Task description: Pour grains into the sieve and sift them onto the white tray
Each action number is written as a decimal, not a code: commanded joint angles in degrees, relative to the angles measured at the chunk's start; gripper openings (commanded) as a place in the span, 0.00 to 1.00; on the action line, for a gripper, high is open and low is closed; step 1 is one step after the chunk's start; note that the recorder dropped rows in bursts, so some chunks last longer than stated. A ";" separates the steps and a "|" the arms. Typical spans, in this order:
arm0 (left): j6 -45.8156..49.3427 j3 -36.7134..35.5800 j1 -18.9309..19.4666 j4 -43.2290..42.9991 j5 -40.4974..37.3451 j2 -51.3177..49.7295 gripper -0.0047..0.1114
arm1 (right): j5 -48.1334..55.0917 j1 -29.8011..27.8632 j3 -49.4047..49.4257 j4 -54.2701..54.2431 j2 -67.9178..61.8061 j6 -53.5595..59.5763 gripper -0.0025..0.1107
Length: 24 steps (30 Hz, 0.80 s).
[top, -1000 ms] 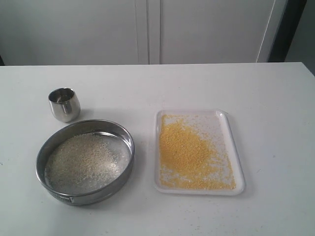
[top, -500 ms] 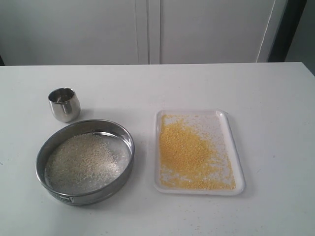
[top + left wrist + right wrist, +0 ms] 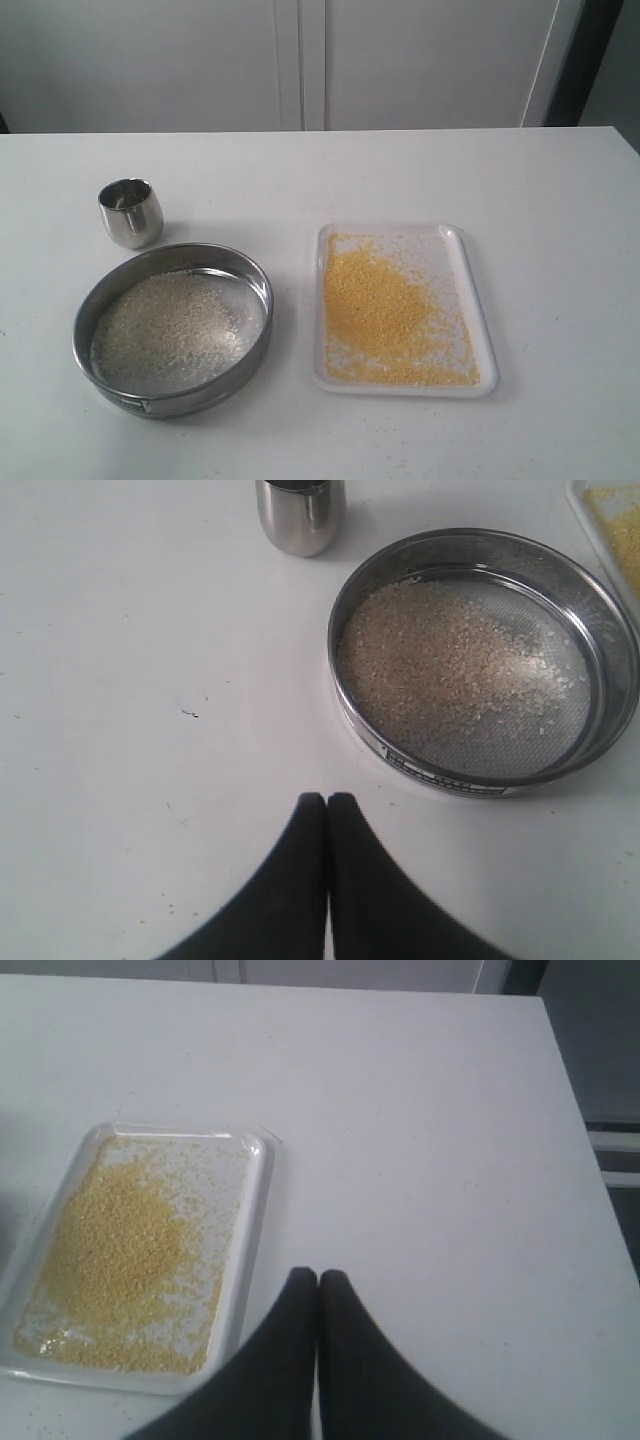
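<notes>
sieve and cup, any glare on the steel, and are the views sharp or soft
Exterior view: soft, slightly hazy, pale glints on the cup and the sieve rim, faint shadows beside them. Left wrist view: sharper, mesh and grains clear, left gripper a flat black shape. Right wrist view: mildly soft, no harsh glare.

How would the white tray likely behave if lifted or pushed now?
Likely light and a bit flexible: the white tray looks like thin plastic. Its rim is low, so the loose yellow grains would probably spill if tilted.
</notes>
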<state>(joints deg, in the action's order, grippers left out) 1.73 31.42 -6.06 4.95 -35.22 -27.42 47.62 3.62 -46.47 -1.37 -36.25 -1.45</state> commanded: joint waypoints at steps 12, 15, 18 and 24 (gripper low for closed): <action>0.04 -0.27 0.21 0.53 -0.35 0.50 0.04 | -14.67 -0.33 13.34 3.47 18.85 0.13 0.02; 0.04 -0.27 0.21 0.53 -0.35 0.50 0.04 | -14.78 -0.33 17.22 3.47 23.22 0.13 0.02; 0.04 -0.27 0.21 0.53 -0.35 0.50 0.04 | -14.91 -0.33 21.01 3.47 27.39 0.13 0.02; 0.04 -0.27 0.21 0.53 -0.35 0.50 0.04 | -17.12 -0.33 28.01 4.82 33.38 0.13 0.02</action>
<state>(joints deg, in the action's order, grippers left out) 1.73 31.42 -6.06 4.95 -35.22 -27.42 32.15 3.62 -21.11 2.31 -4.98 -1.45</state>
